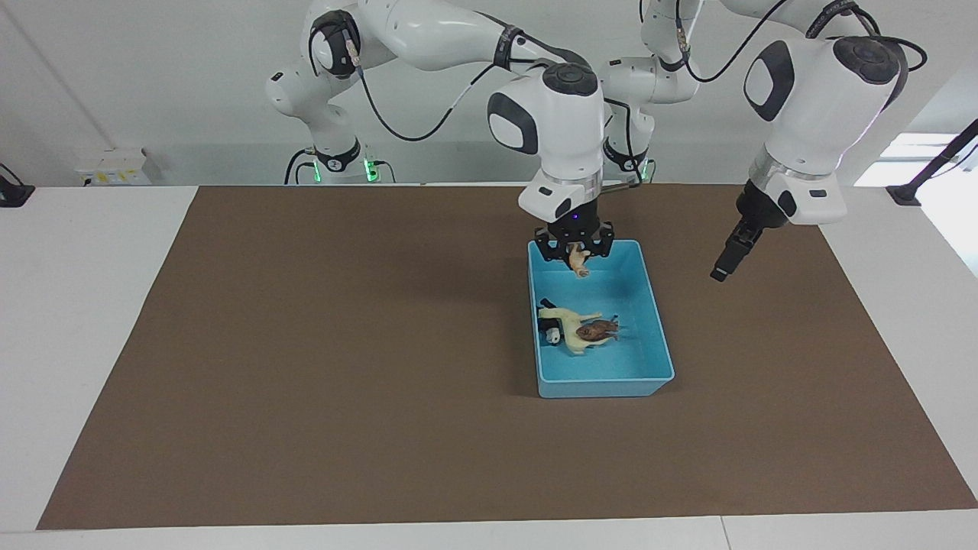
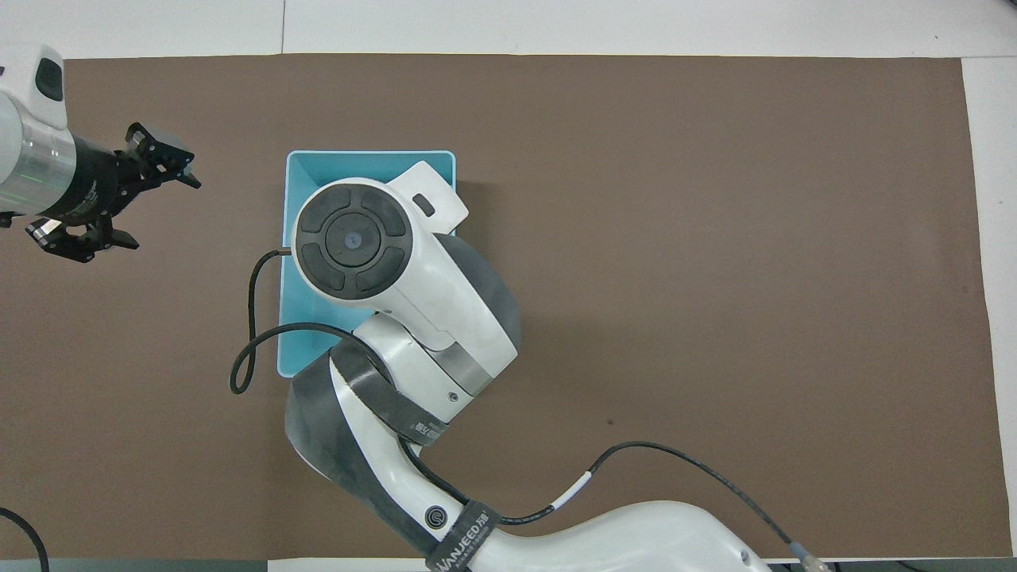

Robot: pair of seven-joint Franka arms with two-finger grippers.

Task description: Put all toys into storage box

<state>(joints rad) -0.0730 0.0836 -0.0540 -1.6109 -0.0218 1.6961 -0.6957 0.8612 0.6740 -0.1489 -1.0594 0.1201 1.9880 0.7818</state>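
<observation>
Right gripper [image 1: 574,250] clenched on tiger [image 1: 579,261] above storage box [image 1: 657,328], with horse [image 1: 569,322], panda [image 1: 552,330] and reddish-brown animal [image 1: 597,330] lying inside; left gripper [image 1: 722,269] raised beside box, fingers spread, waiting.

The arms were glossy white with dark grey joint caps, black cables, and a strap [image 2: 465,534] marked "WANJEED".

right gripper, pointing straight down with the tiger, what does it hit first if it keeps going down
Probably the bare floor of the storage box, at its end nearer the robots. The right gripper holds the tiger over that spot, clear of the other toys.
</observation>
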